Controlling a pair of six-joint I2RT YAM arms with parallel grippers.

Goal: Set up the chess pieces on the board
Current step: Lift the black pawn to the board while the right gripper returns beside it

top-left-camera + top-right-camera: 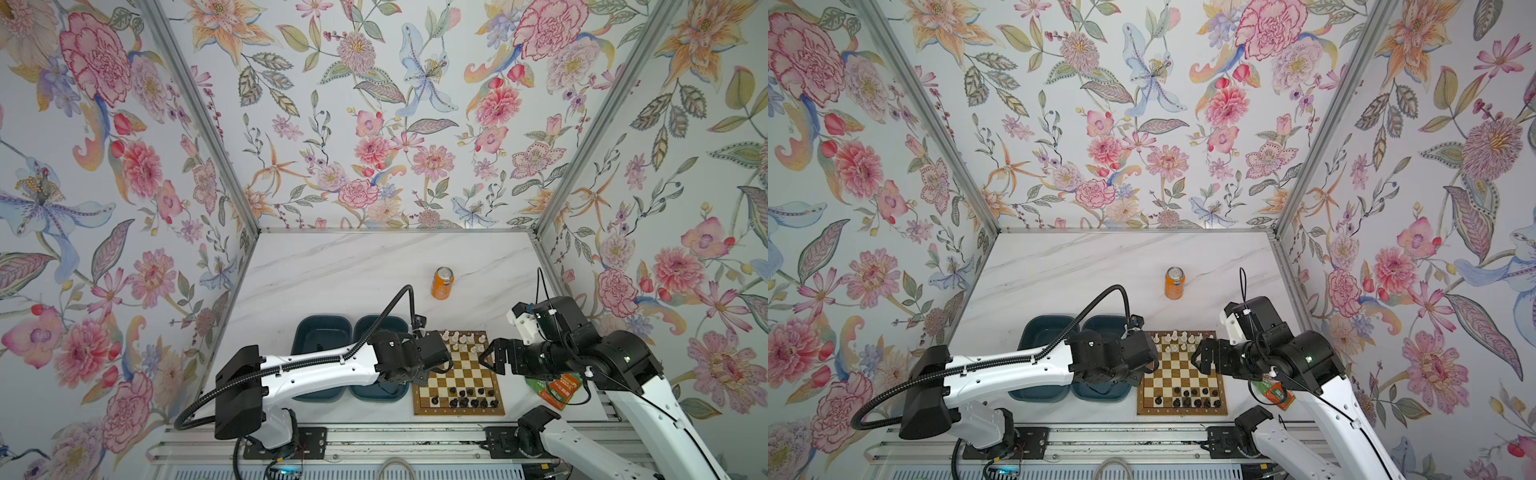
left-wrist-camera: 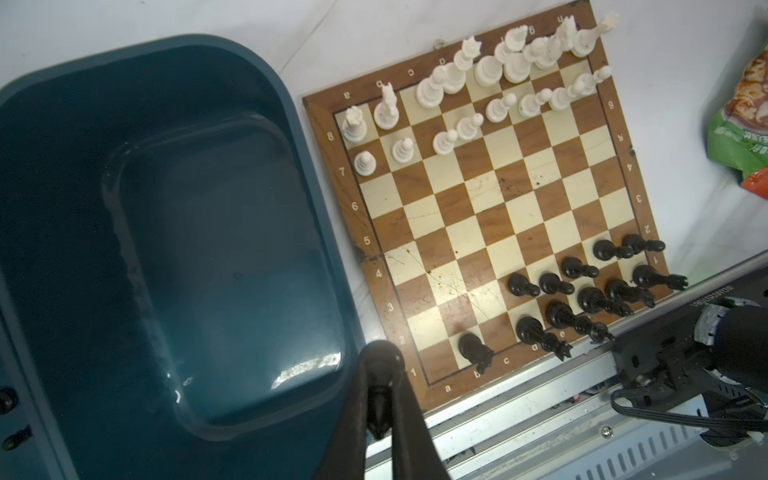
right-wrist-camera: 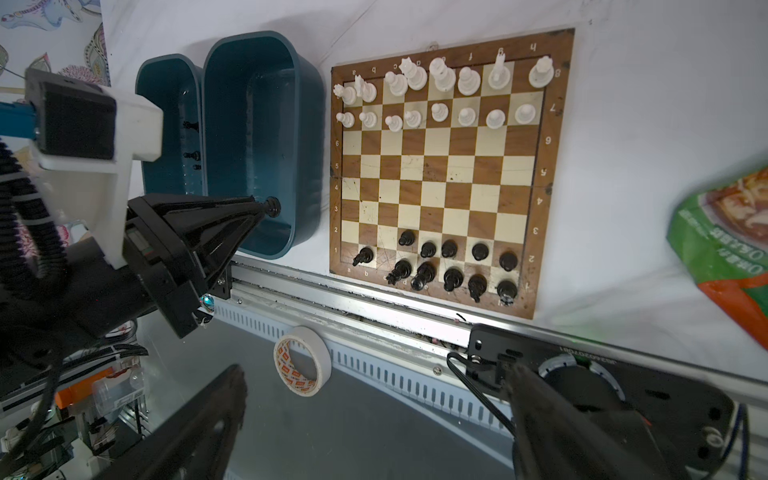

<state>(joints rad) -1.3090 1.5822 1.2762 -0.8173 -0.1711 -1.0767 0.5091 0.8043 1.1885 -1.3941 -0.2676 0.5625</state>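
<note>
In a top view, nearer by the left arm, wrist at the left edge of the board (image 1: 457, 411); right fingers (image 1: 494, 345) spread wide, empty. From the left wrist, tips over the tray (image 2: 316, 216) corner, bare corner squares just beside. From the right wrist, left fingers (image 3: 232, 216) clamped on a black pawn (image 3: 272, 205), in line with them

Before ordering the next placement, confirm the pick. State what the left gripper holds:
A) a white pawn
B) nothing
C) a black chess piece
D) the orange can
C: in the right wrist view the left gripper is shut on a small black piece, whose rounded end sticks out past the fingertips.
</note>
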